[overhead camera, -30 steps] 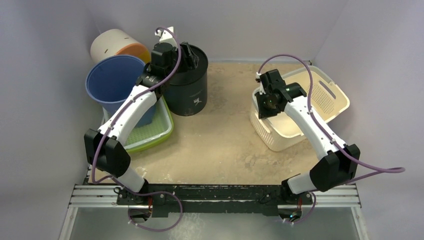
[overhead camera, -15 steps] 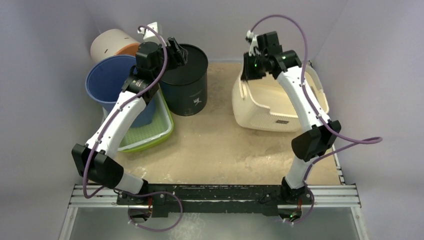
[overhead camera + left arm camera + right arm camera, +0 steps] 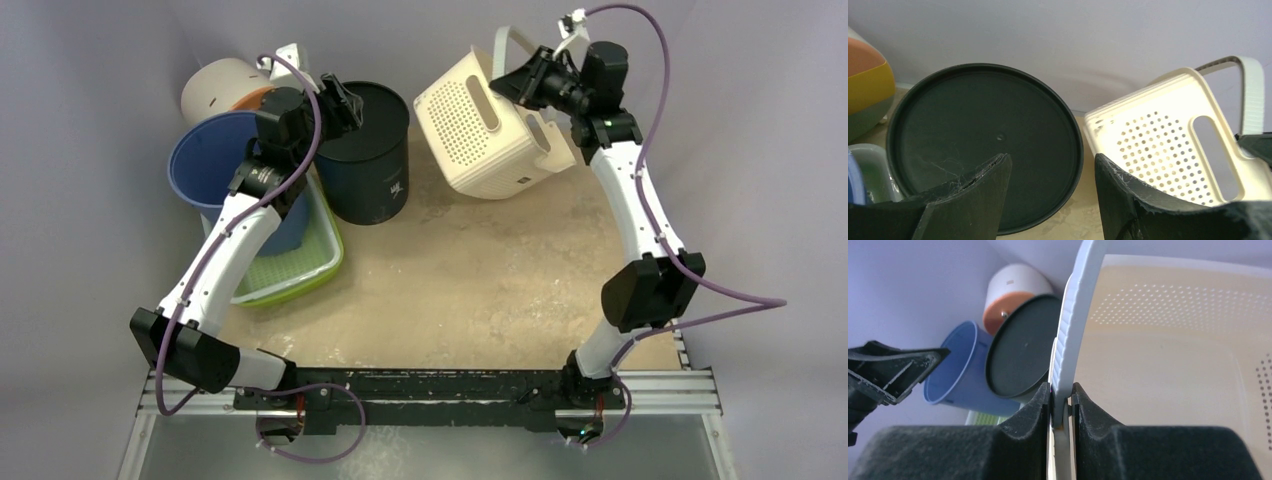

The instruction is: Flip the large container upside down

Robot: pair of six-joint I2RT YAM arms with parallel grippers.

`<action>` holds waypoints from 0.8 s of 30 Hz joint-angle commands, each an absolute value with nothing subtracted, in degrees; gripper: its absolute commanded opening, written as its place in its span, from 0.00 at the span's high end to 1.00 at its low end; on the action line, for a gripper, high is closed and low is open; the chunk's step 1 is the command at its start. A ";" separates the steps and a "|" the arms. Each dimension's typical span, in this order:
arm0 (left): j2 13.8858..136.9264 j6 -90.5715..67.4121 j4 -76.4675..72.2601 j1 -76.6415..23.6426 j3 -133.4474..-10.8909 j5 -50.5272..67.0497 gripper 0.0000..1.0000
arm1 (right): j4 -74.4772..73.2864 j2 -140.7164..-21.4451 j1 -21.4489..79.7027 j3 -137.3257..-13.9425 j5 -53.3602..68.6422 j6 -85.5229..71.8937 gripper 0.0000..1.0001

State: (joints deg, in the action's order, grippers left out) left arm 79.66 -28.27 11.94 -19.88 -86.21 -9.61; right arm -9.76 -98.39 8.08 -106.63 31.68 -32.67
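The large container (image 3: 485, 125) is a cream perforated basket, lifted off the table at the back and tipped so its holed end wall faces up and left. My right gripper (image 3: 520, 85) is shut on its pale ridged handle (image 3: 1070, 315), with the basket's inside (image 3: 1173, 355) to the right of the fingers. My left gripper (image 3: 345, 100) hangs open with nothing between its fingers, over the flat top of a black tub (image 3: 983, 145). The left wrist view has the basket (image 3: 1158, 155) to the right of that gripper (image 3: 1050, 162), apart from it.
The black tub (image 3: 372, 150) stands at the back middle. Left of it are a blue bucket (image 3: 215, 165), a white and orange cylinder (image 3: 225, 90) and a green tray (image 3: 300, 260). Grey walls close the back and both sides.
My right arm raised the basket from the table's right side, carried it toward the back wall and tipped it over. The left arm drew back slightly to the left, still open.
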 commanded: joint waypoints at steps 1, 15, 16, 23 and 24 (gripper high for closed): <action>77.51 -27.04 10.56 -19.27 -85.76 -10.84 0.39 | 7.55 -96.72 2.02 -98.49 37.64 -41.88 1.00; 79.65 -27.15 9.80 -19.21 -85.77 -10.07 0.39 | 2.74 -99.82 -8.85 -91.09 38.80 -38.81 0.82; 79.88 -27.09 9.84 -19.17 -85.90 -10.03 0.39 | 1.84 -99.91 -9.54 -90.55 38.60 -38.50 0.81; 81.16 -27.06 9.59 -18.89 -86.45 -9.35 0.39 | -4.79 -100.90 -13.28 -89.29 37.06 -33.36 0.69; 81.39 -27.11 9.54 -18.84 -86.52 -9.19 0.39 | -5.52 -101.16 -13.66 -89.33 37.23 -32.87 0.68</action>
State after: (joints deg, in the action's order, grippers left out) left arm 80.82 -27.86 12.01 -19.62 -85.56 -9.78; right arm 11.79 -96.55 -12.64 -93.23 37.56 -40.84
